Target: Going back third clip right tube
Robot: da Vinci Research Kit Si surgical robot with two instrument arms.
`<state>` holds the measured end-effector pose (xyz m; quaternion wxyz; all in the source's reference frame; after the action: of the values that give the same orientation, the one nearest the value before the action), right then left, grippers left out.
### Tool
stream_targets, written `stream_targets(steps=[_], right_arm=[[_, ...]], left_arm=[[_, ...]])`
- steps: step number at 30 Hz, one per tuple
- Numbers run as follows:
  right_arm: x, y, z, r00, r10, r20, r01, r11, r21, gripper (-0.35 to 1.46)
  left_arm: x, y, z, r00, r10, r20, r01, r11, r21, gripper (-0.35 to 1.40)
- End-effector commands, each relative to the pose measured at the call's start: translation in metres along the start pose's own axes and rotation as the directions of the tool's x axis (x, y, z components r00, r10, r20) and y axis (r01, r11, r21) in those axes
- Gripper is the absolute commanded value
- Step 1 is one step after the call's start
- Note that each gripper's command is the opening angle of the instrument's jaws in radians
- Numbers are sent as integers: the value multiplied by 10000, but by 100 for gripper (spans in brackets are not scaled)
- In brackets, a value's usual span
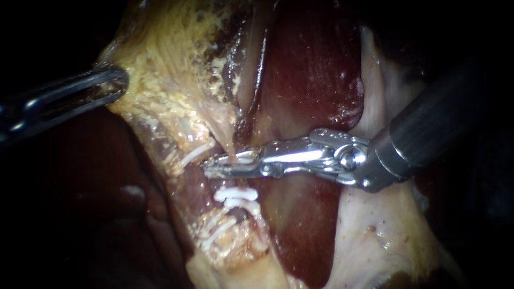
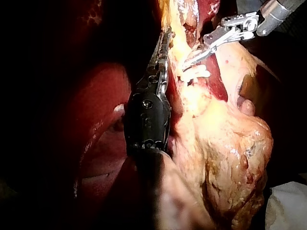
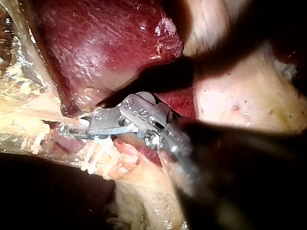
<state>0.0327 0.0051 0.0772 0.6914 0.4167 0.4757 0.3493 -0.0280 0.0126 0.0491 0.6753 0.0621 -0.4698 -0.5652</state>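
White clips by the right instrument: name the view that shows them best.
The endoscope view: the white clips lie unobstructed below the right instrument. The left wrist view shows them small and far off; the right wrist view shows them partly hidden under that instrument.

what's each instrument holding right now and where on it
The left instrument grips the yellowish tissue at its outer edge. Whether the right instrument holds the tube at its tip cannot be told.
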Motion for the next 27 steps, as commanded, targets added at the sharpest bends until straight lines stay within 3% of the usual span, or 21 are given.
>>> stream_targets(steps=[1,9,11,12,13,15,27], right_arm=[[-1,0,0,10000,-5,8,5,10000,2,-35],[-2,-1,-1,10000,-13,18,13,10000,15,-35],[-2,-1,-2,10000,-13,35,13,10000,42,-1],[-2,-1,-2,10000,-13,37,13,10000,45,28],[-2,-1,-3,9998,-190,43,189,9998,52,42],[-2,-1,-3,9988,-486,25,486,9988,72,53],[-7,-10,-11,9770,-2106,-345,2115,9770,269,60]], left_arm=[[0,-1,0,10000,5,-8,-5,10000,19,-35],[2,-6,-1,10000,9,-48,-9,9998,182,-35],[2,-6,-1,10000,9,-48,-8,9998,180,-35],[2,-6,-1,10000,9,-48,-8,9998,181,-35],[2,-6,-1,10000,9,-48,-8,9998,181,-35],[2,-6,-1,10000,9,-48,-8,9998,181,-35],[2,-6,-1,10000,10,-50,-9,9998,184,-35]])
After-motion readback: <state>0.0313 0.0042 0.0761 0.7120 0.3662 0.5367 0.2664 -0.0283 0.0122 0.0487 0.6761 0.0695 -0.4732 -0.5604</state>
